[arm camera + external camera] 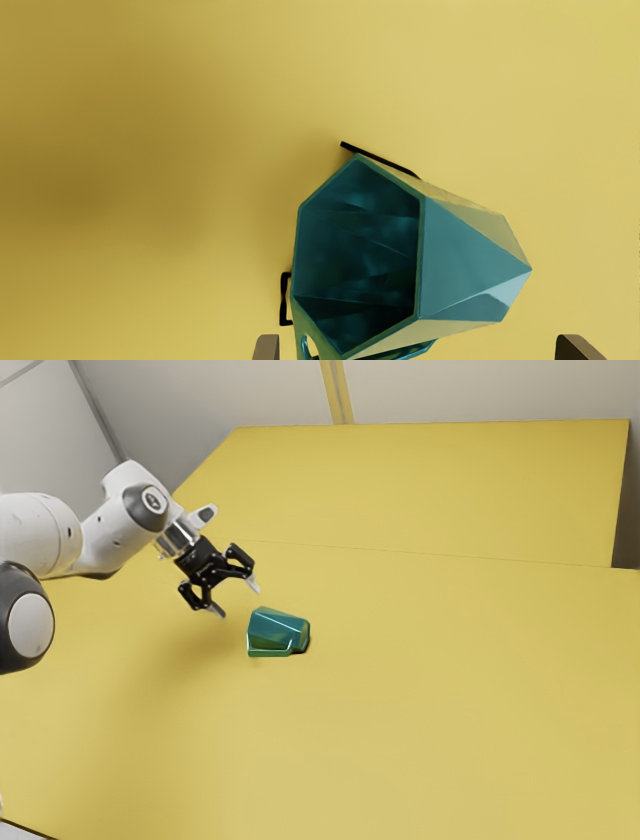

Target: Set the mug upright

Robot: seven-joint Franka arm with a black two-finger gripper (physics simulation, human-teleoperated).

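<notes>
The teal faceted mug [279, 631] lies on its side on the yellow table, its narrower base toward the exterior view's right and its handle low on the side nearer that camera. My gripper [238, 603] is open, up and to the exterior view's left of the mug, apart from it. In the wrist view the mug [462, 260] shows its dark hollow mouth, with part of the handle at the bottom edge. The fingertips of my gripper [417, 347] stand wide apart there, with nothing gripped between them.
The yellow table [430, 730] extends around the mug, with a raised-looking yellow surface [430, 485] beyond a thin seam. Pale walls stand behind. A soft shadow lies on the table at the mug's mouth side.
</notes>
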